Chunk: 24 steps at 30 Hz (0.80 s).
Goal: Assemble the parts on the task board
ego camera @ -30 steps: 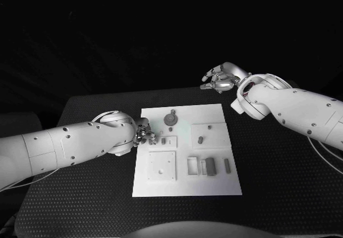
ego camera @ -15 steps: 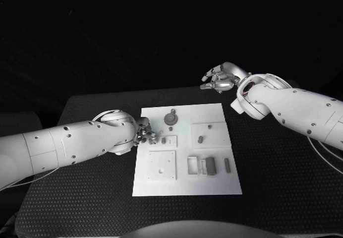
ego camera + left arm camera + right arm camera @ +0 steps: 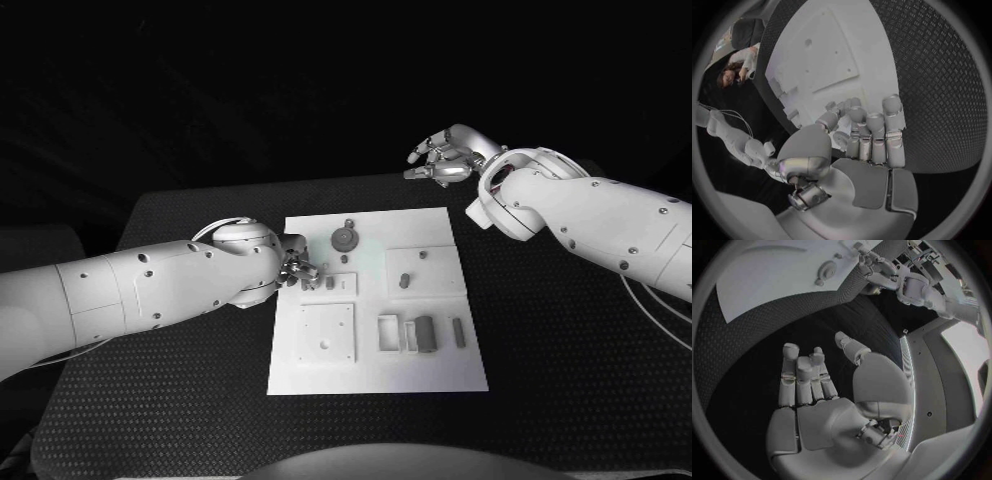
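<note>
The flat white rectangular task board lies in the middle of the black textured worktop. On the board's far part, near its centre line, sits a round grey disc-shaped part with a small tab. Nearer than the disc, towards the board's right edge, a small dark grey peg rests in a raised square panel. At the board's near right stand a pale open rectangular frame, a darker grey block just beside it, and a thin grey bar close to the board's right edge. A square white plate with small holes takes the board's near left.

The silver left hand hovers over the board's left edge, level with two small grey pieces just beside its fingertips. In the left wrist view its fingers lie side by side, curled down at the tips, with the thumb close in; whether they pinch anything I cannot tell.

The silver right hand is raised beyond the board's far right corner, well apart from it. In the right wrist view its fingers are loosely extended and hold nothing.
</note>
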Each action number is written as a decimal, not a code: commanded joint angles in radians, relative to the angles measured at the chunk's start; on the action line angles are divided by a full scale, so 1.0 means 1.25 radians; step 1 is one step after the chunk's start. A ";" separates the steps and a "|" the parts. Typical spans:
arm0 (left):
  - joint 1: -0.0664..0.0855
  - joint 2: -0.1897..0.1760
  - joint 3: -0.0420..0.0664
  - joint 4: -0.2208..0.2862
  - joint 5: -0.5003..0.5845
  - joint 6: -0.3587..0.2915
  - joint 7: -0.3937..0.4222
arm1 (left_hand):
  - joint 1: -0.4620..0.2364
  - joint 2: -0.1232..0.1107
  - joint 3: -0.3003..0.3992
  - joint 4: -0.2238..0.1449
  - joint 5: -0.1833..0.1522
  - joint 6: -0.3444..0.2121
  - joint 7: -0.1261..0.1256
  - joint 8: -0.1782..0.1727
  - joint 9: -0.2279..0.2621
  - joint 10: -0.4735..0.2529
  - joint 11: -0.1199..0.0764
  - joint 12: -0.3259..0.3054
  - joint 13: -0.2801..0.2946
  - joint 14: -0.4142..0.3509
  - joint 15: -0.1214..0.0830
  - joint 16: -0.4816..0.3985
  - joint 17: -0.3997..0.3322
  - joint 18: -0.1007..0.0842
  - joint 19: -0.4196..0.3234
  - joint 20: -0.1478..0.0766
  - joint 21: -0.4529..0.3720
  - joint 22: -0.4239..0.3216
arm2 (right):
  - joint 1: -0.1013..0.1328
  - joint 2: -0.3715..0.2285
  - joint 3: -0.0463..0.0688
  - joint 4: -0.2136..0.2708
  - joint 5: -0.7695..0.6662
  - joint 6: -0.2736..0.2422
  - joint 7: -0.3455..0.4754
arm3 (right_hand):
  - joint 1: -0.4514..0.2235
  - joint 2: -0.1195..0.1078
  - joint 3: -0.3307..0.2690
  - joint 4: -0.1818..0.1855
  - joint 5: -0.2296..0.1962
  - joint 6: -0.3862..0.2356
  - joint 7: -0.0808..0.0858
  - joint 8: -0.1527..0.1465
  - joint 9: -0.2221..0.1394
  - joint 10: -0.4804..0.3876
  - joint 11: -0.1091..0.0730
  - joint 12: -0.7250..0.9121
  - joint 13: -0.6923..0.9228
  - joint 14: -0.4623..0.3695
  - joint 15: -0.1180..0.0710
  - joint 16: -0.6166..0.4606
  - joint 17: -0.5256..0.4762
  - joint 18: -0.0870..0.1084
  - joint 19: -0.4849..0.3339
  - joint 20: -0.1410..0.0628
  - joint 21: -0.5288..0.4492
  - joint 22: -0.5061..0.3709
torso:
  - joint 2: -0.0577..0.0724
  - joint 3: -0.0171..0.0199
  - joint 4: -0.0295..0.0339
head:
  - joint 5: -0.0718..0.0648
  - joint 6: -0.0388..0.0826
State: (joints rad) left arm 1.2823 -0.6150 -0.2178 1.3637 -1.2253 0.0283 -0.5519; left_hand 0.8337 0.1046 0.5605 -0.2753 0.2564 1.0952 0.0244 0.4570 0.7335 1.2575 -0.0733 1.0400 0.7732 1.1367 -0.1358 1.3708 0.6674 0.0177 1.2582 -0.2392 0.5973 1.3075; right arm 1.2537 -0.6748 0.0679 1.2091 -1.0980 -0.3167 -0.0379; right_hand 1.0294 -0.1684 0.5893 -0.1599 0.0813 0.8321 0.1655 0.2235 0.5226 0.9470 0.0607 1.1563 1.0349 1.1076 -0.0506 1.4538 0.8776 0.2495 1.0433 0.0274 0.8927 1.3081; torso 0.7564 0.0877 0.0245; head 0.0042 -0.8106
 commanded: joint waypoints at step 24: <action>-0.007 0.008 -0.005 0.002 0.008 0.045 0.000 | -0.095 -0.037 -0.007 0.041 -0.043 0.022 -0.022 0.105 -0.029 0.042 -0.027 -0.010 0.006 0.018 -0.009 -0.008 0.010 0.028 0.003 -0.001 0.010 0.013 | 0.000 -0.001 0.000 0.001 -0.001 0.009 0.008 | -0.010 -0.002 0.001 0.005 -0.002 0.000 0.005 -0.003 -0.001 -0.006 -0.001 0.005 -0.002 -0.006 0.002 -0.004 -0.001 0.010 0.003 -0.005 -0.005 0.014 | 0.000 -0.0006 0.0013 | -0.003 0.000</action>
State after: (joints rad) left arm 1.2786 -0.6095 -0.2210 1.3643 -1.2374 0.0569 -0.5595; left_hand 0.7235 0.0714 0.5548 -0.2254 0.2058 1.1300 -0.0067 0.5913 0.6985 1.3088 -0.1060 1.0330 0.7807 1.1685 -0.1469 1.3661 0.6788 0.0207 1.2695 -0.2383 0.6129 1.3080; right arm 1.2536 -0.6760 0.0679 1.2092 -1.0978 -0.3162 -0.0378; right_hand 1.0254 -0.1724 0.5893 -0.1600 0.0813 0.8322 0.1617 0.2235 0.5228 0.9470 0.0607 1.1563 1.0340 1.1044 -0.0474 1.4538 0.8777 0.2495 1.0432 0.0274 0.8927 1.3080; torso 0.7562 0.0865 0.0263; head 0.0006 -0.8112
